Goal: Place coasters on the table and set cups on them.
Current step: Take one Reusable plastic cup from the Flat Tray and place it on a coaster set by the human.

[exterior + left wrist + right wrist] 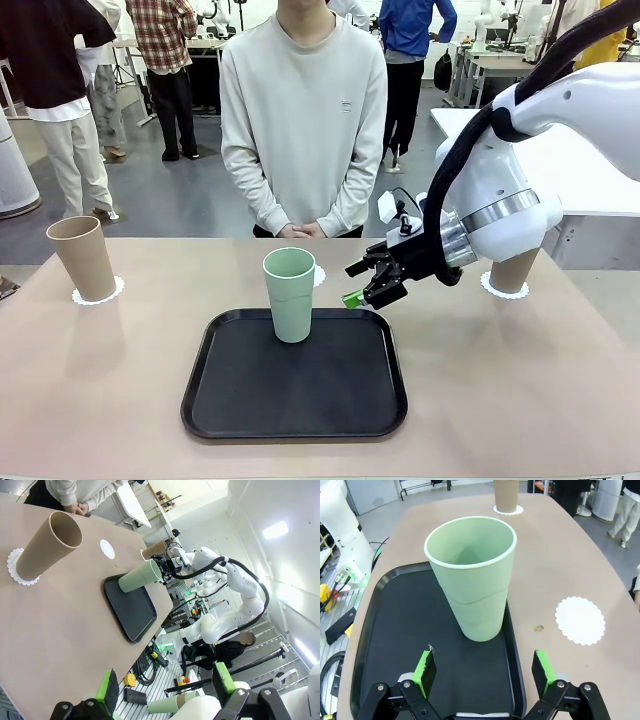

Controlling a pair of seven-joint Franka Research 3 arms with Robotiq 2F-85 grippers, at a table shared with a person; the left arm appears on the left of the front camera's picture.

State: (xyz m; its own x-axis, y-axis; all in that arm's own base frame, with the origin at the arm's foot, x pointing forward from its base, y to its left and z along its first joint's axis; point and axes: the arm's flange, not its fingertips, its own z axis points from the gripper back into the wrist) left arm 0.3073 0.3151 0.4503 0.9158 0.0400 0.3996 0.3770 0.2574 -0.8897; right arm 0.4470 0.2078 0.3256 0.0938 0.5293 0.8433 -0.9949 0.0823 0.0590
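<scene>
A mint green cup (289, 295) stands upright at the far end of a black tray (240, 400). My right gripper (353, 284) hovers open just to its right, and the cup (472, 575) sits a little ahead of its spread green pads (425, 668), untouched. An empty white coaster (580, 620) lies on the table (520, 380) beside the tray. One tan cup (82, 258) rests on a coaster (98, 294) at the far left. Another tan cup (512, 272) stands on a coaster (492, 288) at the right, partly hidden behind my arm. My left gripper (165, 685) is open and holds nothing, high above the table.
A person (303, 120) stands at the table's far edge with hands clasped. The tray (390, 645) takes up the middle front of the table. Bare tabletop lies to both sides of it. Other people and tables show farther back.
</scene>
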